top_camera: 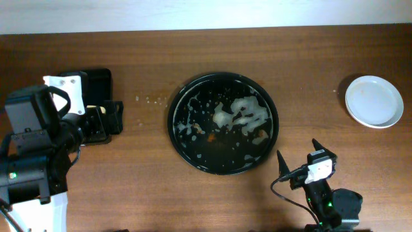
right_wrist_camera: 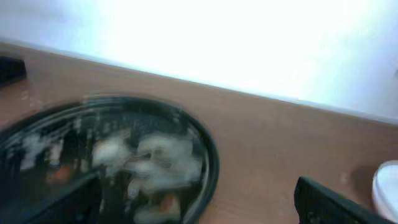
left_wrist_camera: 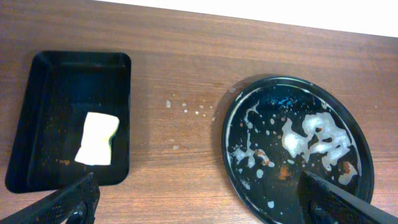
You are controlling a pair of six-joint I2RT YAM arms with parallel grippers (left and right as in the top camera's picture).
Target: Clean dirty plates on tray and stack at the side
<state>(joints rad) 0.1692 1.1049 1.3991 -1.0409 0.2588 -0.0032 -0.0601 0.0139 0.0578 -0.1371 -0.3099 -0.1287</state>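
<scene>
A: What's the setting?

B: A brown wooden tabletop (top_camera: 309, 58), with a pale strip of wall (top_camera: 193, 13) along its twelve o'clock edge.

A: Start at the left.

B: The left arm (top_camera: 38, 148) sits at nine o'clock and reaches over a small black rectangular tray (left_wrist_camera: 37, 112). A yellow sponge (left_wrist_camera: 96, 138) lies flat inside it, toward the six o'clock end. The left jaws are spread wide and hold nothing.

A: And the middle?

B: The tray (top_camera: 174, 125), round and glossy black, lies at the centre. White suds (top_camera: 241, 115) and a few orange specks (top_camera: 211, 136) are smeared across it. Small pale droplets (top_camera: 151, 99) dot the wood at its ten o'clock.

A: Where are the plates?

B: The plates (top_camera: 374, 101) sit on the tabletop at the tray's three o'clock, well apart from it. They look white and clean. I cannot tell from above how many are stacked.

A: The right side?

B: The right arm (top_camera: 328, 203) stands at the tray's five o'clock. The right jaws are spread wide and empty, with one tip near the tray's rim.
</scene>
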